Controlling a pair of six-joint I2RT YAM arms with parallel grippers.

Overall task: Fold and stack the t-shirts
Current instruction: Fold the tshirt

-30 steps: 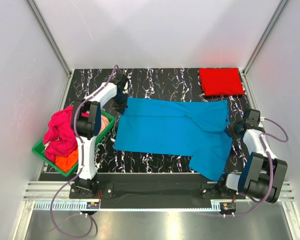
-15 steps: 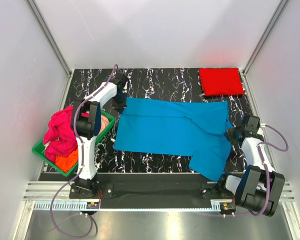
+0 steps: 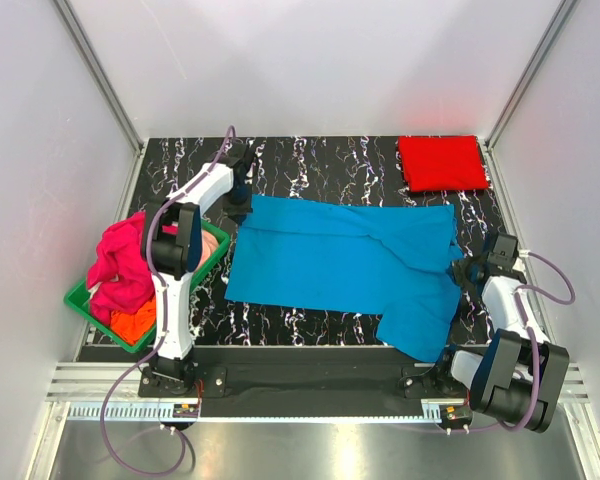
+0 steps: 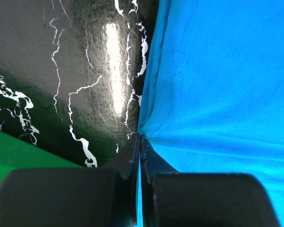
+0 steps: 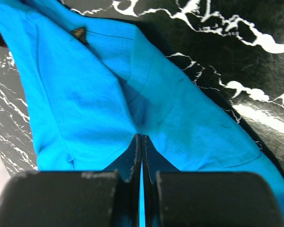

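From above, on the black desk (image 3: pixel 320 160) with white crack lines like marble, the blue t-shirt (image 3: pixel 340 260) lies spread out in the middle. It is soft cloth with a few long creases, and one part reaches past the near edge toward the right corner. A red t-shirt (image 3: pixel 442 162) sits folded into a neat flat square in the far right corner. At the left edge a green plastic basket (image 3: pixel 80 300) holds a pink t-shirt (image 3: pixel 120 265) and an orange t-shirt (image 3: pixel 135 322), both bunched up in a lump. The left claw (image 3: pixel 242 210) is at the far left corner of the blue t-shirt, and the right claw (image 3: pixel 460 268) is at its right side, near the right edge of the desk. Seen from the left wrist, the left claw (image 4: pixel 139 139) has its two black tips pressed together on the stitched hem of the blue t-shirt (image 4: pixel 227 85). The desk (image 4: pixel 85 71) is shiny beside it, and a bit of the green plastic basket (image 4: pixel 14 151) shows low on the left. Seen from the right wrist, the right claw (image 5: pixel 141 138) is pinched together on a rumpled fold of the blue t-shirt (image 5: pixel 85 94). A tiny dark label (image 5: pixel 78 33) sits by the collar seam, too small to read.
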